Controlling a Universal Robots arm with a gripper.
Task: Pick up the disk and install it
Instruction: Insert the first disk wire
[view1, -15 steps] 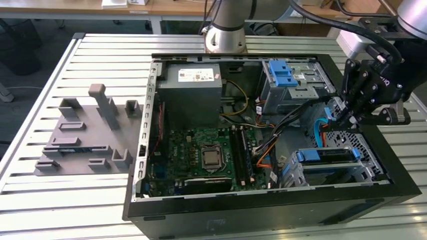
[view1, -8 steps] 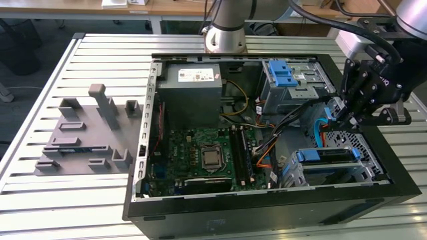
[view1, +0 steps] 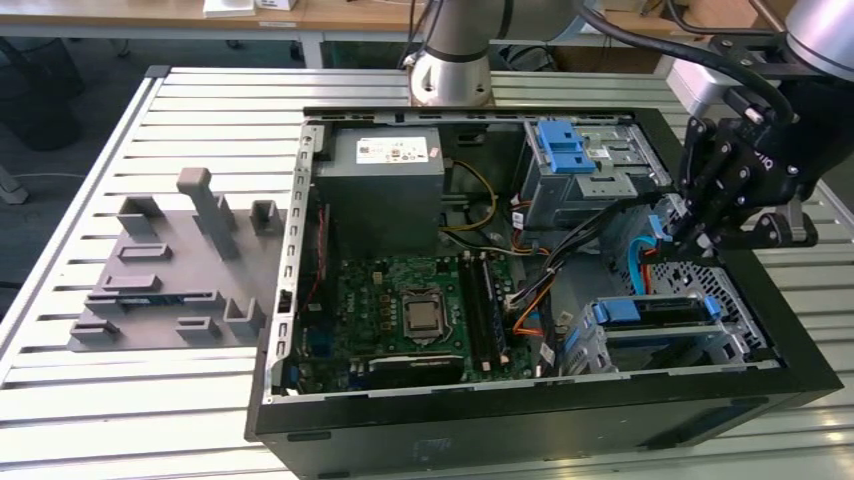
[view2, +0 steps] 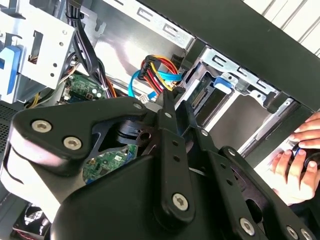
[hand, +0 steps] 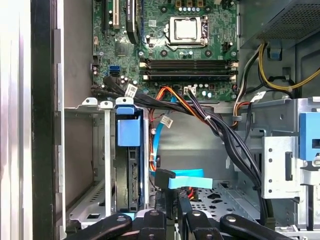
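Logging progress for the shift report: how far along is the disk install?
Looks done: the disk sits in the drive cage with its blue rails. In hand: nothing; the gripper hangs over the case beside that cage, shut and empty. Left: whether the disk is latched or cabled cannot be told.

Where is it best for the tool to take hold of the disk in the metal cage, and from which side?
Probably at its blue rail end, coming from the case's open side. The disk stands on edge in the cage, whose walls cover its flat faces, so that narrow edge is exposed.
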